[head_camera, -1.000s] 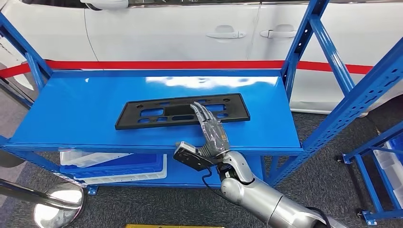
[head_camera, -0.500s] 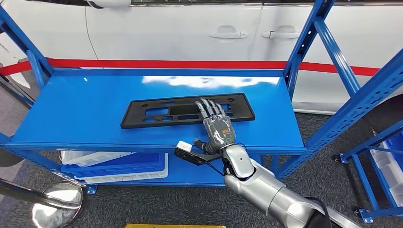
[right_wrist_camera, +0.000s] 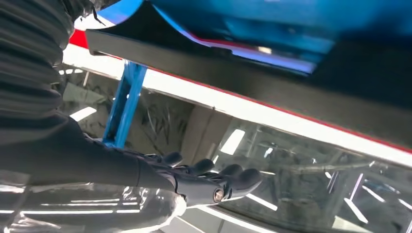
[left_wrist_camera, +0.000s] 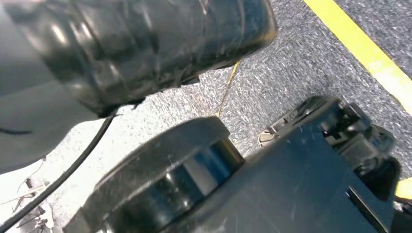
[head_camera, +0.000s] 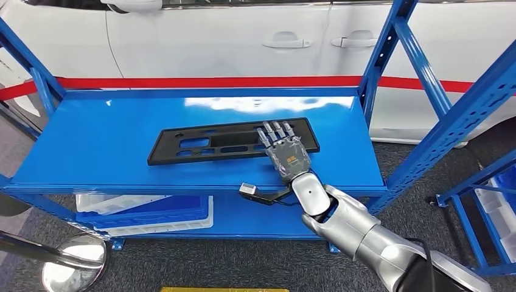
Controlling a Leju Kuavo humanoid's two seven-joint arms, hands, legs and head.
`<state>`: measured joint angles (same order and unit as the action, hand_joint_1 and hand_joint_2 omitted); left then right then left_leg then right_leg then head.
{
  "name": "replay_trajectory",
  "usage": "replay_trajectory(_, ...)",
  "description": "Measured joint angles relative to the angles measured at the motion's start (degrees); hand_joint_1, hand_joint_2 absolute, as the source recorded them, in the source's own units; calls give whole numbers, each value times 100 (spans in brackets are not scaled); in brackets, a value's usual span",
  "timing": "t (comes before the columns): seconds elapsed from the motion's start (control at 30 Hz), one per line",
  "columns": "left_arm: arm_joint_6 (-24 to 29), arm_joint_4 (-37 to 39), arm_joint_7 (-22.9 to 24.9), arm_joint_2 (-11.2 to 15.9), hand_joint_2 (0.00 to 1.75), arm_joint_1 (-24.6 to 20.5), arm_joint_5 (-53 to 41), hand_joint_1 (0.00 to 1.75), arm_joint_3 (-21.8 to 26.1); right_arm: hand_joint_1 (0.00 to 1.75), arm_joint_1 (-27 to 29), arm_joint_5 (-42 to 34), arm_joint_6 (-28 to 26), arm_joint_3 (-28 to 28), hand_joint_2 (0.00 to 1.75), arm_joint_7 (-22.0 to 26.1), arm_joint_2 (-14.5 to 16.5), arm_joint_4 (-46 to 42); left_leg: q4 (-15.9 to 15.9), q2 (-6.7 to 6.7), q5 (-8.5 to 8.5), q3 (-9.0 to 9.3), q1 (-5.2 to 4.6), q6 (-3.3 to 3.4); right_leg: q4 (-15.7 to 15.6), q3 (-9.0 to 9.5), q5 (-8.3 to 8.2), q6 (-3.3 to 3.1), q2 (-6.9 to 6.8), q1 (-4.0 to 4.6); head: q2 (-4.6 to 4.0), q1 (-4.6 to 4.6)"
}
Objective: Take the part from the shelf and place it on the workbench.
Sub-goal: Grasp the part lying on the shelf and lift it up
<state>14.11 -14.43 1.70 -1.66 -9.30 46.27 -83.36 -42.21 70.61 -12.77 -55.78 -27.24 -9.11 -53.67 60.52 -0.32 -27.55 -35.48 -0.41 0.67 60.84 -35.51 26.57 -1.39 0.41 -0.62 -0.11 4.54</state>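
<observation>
The part (head_camera: 207, 143) is a long flat black plate with cut-outs, lying across the middle of the blue shelf (head_camera: 103, 137). My right hand (head_camera: 286, 155) reaches over the shelf's front edge, its back facing up. Its straight fingers (head_camera: 277, 129) are spread over the plate's right end. In the right wrist view the fingers (right_wrist_camera: 209, 177) are stretched out, with a gap between them and the plate's dark edge (right_wrist_camera: 252, 75), so the hand holds nothing.
Blue uprights (head_camera: 389, 55) flank the shelf's right side, and another blue rack (head_camera: 481, 194) stands further right. White and blue bins (head_camera: 146, 213) sit on the lower level. A white car (head_camera: 243, 36) and a red belt (head_camera: 182, 82) lie behind. A chrome post base (head_camera: 73, 261) stands at the lower left.
My right hand has moved rightward and further over the plate's right end, turning from edge-on to flat with its back up. The plate stays on the shelf.
</observation>
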Motion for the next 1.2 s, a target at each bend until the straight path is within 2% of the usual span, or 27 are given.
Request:
replay_trajectory(0.03, -4, 0, -19, 4, 0, -2, 1, 0, 0, 0, -25, 25, 60, -14, 175, 0, 1, 13, 209, 2, -129, -92, 11, -36, -10, 2, -10, -20, -3, -12, 0, 10)
replay_trajectory(0.1, -12, 0, -43, 4, 0, -2, 2, 0, 0, 0, -60, 70, 144, -39, 175, -12, 2, 54, 890, 6, -463, -397, 38, -105, -11, 1, -14, -40, -10, -8, 0, 32)
replay_trajectory(0.13, -16, 0, -46, 4, 0, 3, 4, 0, 1, 0, -64, 95, 176, -53, 175, -25, 2, 82, 1212, 6, -575, -549, 49, -122, -11, 0, -13, -43, -12, -3, 0, 30)
replay_trajectory(0.17, -21, 0, -44, 3, 0, 10, 6, 0, 1, 0, -63, 122, 208, -70, 175, -43, 2, 113, 1384, 6, -594, -638, 53, -126, -10, 1, -13, -45, -12, 3, 0, 31)
replay_trajectory(0.2, -25, 0, -38, 3, 0, 16, 10, 0, 2, 0, -62, 149, 235, -84, 175, -67, 1, 143, 1354, 5, -509, -634, 53, -116, -10, 2, -12, -45, -8, 7, 0, 31)
replay_trajectory(0.23, -29, 0, -28, 3, 0, 20, 15, 0, 2, 0, -65, 172, 264, -96, 175, -95, -2, 167, 1122, 5, -340, -533, 51, -93, -10, 5, -12, -45, -2, 11, 0, 31)
replay_trajectory(0.27, -32, 0, -14, 4, 0, 19, 23, 0, 2, 0, -73, 189, 295, -106, 175, -131, -7, 186, 737, 4, -131, -358, 43, -59, -12, 10, -12, -45, 5, 13, 0, 31)
replay_trajectory(0.33, -35, 0, 29, 10, 0, 11, 47, 0, 2, 0, -97, 206, 344, -114, 175, -230, -32, 215, 49, -2, 109, -21, 8, 14, -31, 11, -21, -29, 15, 16, 0, 30)
replay_trajectory(0.37, -36, 0, 53, 14, 0, 8, 58, 0, 2, 0, -104, 202, 361, -115, 175, -282, -51, 230, -137, -6, 141, 66, -14, 42, -46, 8, -30, -12, 16, 13, 0, 30)
replay_trajectory(0.47, -36, 0, 114, 24, 0, 23, 76, 0, 4, 0, -103, 143, 382, -116, 175, -406, -122, 266, -295, -4, 175, 121, -26, 106, -105, 11, -55, 68, 16, 8, 0, 24)
replay_trajectory(0.53, -36, 0, 134, 31, 0, 28, 84, 0, 5, 0, -101, 100, 372, -116, 175, -455, -186, 282, -427, 12, 243, 183, 1, 160, 70, -61, 94, 109, 12, 15, 0, 15)
replay_trajectory(0.57, -36, 0, 140, 35, 0, 26, 85, 0, 5, 0, -96, 79, 363, -116, 175, -470, -219, 290, -465, 19, 265, 206, 13, 177, 332, -176, 253, 118, 9, 14, 0, 5)
replay_trajectory(0.63, -37, 0, 147, 43, 0, 23, 85, 0, 6, 86, -60, 37, 347, -116, 175, -491, -270, 308, -462, 21, 264, 208, 4, 200, 1061, -505, 575, 134, 7, 9, 0, -6)
replay_trajectory(0.67, -37, 0, 149, 43, 0, 25, 85, 0, 6, 130, -33, 19, 341, -116, 175, -501, -292, 319, -449, 20, 257, 206, 3, 203, 1316, -626, 636, 146, 6, 5, 0, -9)
replay_trajectory(0.7, -38, 0, 150, 44, 0, 28, 85, 0, 6, 174, -11, 9, 338, -116, 175, -508, -309, 329, -431, 19, 245, 205, 5, 202, 1367, -651, 586, 159, 4, -1, 0, -9)
replay_trajectory(0.73, -39, 0, 150, 43, 0, 31, 85, 0, 6, 175, 0, 1, 335, -116, 175, -513, -324, 338, -401, 16, 226, 204, 12, 191, 1180, -560, 433, 173, 0, -10, 0, -9)
replay_trajectory(0.77, -39, 0, 150, 43, 0, 32, 85, 0, 6, 175, 3, -10, 334, -116, 175, -517, -340, 345, -357, 13, 197, 200, 19, 173, 830, -385, 239, 186, -6, -24, 0, -11)
replay_trajectory(0.8, -38, 0, 150, 43, 0, 31, 85, 0, 6, 175, 1, -27, 333, -116, 175, -519, -351, 351, -301, 8, 163, 182, 22, 145, 483, -212, 114, 193, -10, -34, 0, -13)
replay_trajectory(0.83, -36, 0, 149, 44, 0, 26, 85, 0, 6, 175, 0, -48, 333, -115, 175, -521, -360, 354, -226, 3, 127, 151, 11, 117, 218, -81, 35, 180, -6, -40, 0, -13)
replay_trajectory(0.87, -35, 0, 147, 46, 0, 22, 85, 0, 7, 175, 5, -68, 333, -115, 175, -521, -364, 356, -171, 0, 102, 120, 5, 93, 84, -20, 22, 157, 1, -39, 0, -9)
replay_trajectory(0.97, -34, 0, 134, 52, 0, 26, 75, 0, 8, 175, 8, -91, 345, -114, 175, -515, -371, 356, -106, -6, 82, 63, -1, 44, 60, -27, 25, 62, 13, -29, 0, -1)
replay_trajectory(1.03, -35, 0, 128, 60, 0, 30, 67, 0, 9, 175, -29, -69, 392, -114, 175, -514, -377, 348, 47, -1, -27, 2, 4, -11, 47, -18, 6, 16, 11, -43, 0, 15)
replay_trajectory(1.07, -36, 0, 126, 63, 0, 28, 64, 0, 9, 175, -47, -41, 432, -114, 175, -515, -378, 344, 245, 3, -150, -83, 16, -42, 44, -12, 2, 2, 10, -48, 0, 25)
replay_trajectory(1.13, -36, 0, 120, 62, 0, 24, 60, 0, 11, 175, -67, 45, 523, -114, 175, -515, -379, 340, 893, 5, -468, -377, 40, -90, 44, -8, 3, -15, 6, -35, 0, 42)
replay_trajectory(1.17, -36, 0, 117, 62, 0, 28, 55, 0, 12, 175, -72, 106, 573, -115, 175, -515, -382, 339, 1193, 5, -578, -522, 48, -98, 44, -8, 4, -21, 4, -26, 0, 42)
replay_trajectory(1.2, -36, 0, 116, 61, 0, 32, 50, 0, 13, 175, -78, 165, 617, -115, 175, -517, -388, 337, 1353, 5, -597, -602, 51, -93, 44, -7, 5, -24, 4, -16, 0, 42)
